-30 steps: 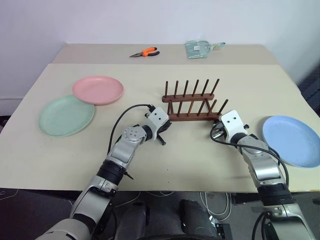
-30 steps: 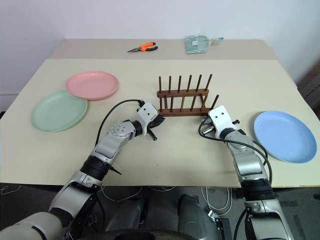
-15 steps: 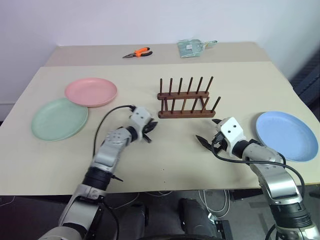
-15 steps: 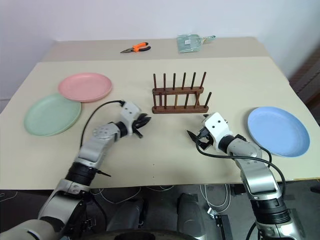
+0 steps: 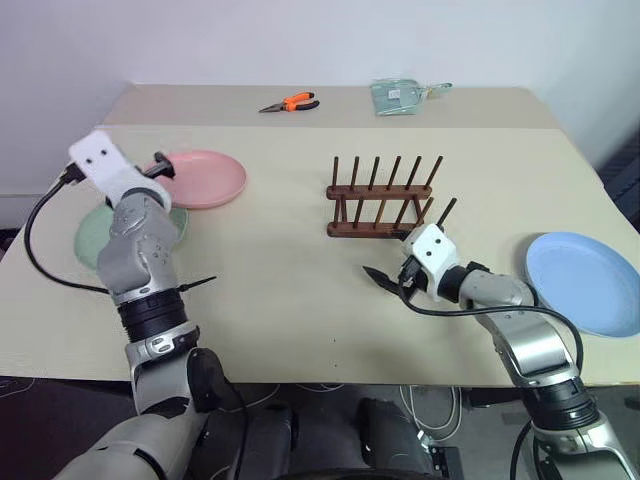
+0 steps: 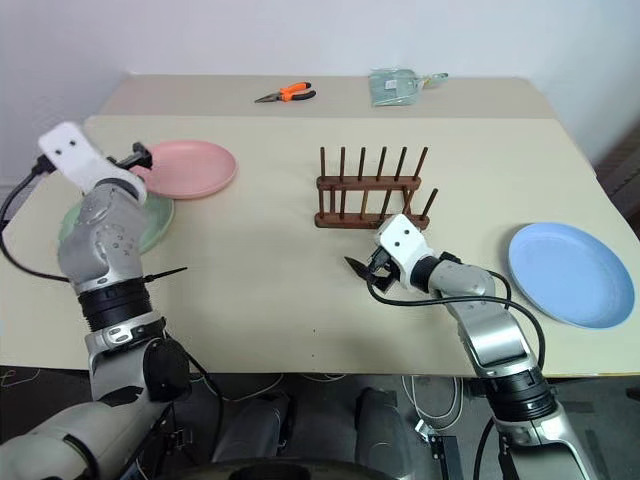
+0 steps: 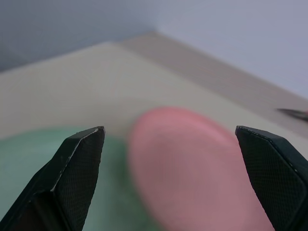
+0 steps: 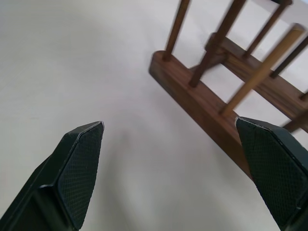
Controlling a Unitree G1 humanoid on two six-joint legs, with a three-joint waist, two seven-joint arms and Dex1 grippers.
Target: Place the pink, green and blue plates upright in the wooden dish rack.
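The pink plate (image 5: 205,179) lies flat at the table's left, overlapping the green plate (image 5: 88,238), which my left arm partly hides. Far to the right, the blue plate (image 5: 585,282) lies flat near the table edge. The wooden dish rack (image 5: 385,201) stands empty at the middle. My left gripper (image 5: 163,169) hovers raised over the near-left rim of the pink plate, open and empty; its wrist view looks across the pink plate (image 7: 192,173) and green plate (image 7: 29,159). My right gripper (image 5: 385,276) is open and empty just in front of the rack's right half.
Orange-handled pliers (image 5: 290,103) and a green packet (image 5: 400,97) lie on the far table section. Bare tabletop (image 5: 270,270) stretches between the plates and the rack. The blue plate sits close to the table's right edge.
My left arm swung left and up from beside the rack to over the pink and green plates. Both grippers went from shut to open. My right gripper shifted left along the rack's front.
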